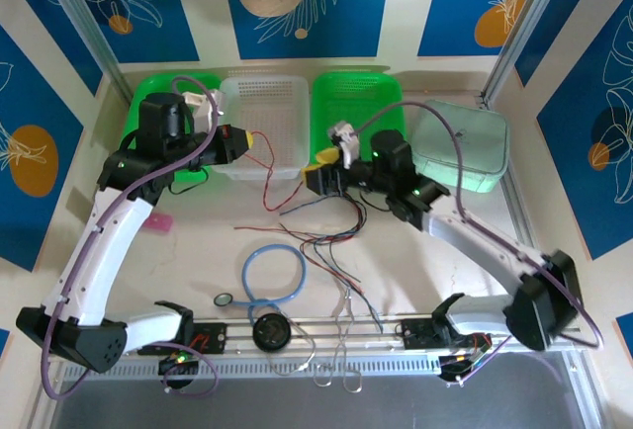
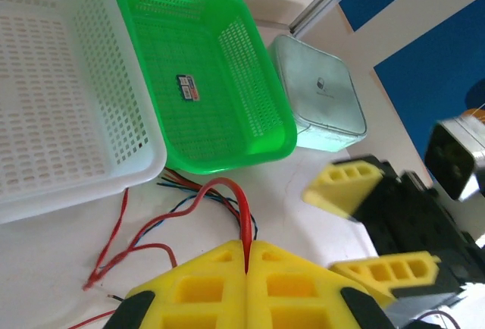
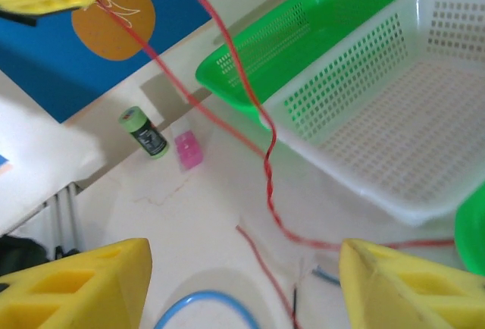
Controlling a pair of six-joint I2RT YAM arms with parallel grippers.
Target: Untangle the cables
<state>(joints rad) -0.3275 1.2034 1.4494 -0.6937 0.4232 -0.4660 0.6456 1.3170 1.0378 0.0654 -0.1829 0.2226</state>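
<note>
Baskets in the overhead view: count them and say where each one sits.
3. The left green basket sits at the far left, partly behind the left arm; the white basket in the middle; the right green basket beside it. The lidded box isn't counted.

Bright, even light; soft shadows; right wrist view blurred; near jaws out of focus.

walls: blue panels with white leaf outlines and orange or tan discs, cream bands between them; beyond both the left gripper and the right gripper. corner posts: bare metal, slanting; one well left of the left gripper, one well right of the right gripper. tabletop: pale cream, faintly scuffed, beneath both grippers. light: even, soft shadows.
</note>
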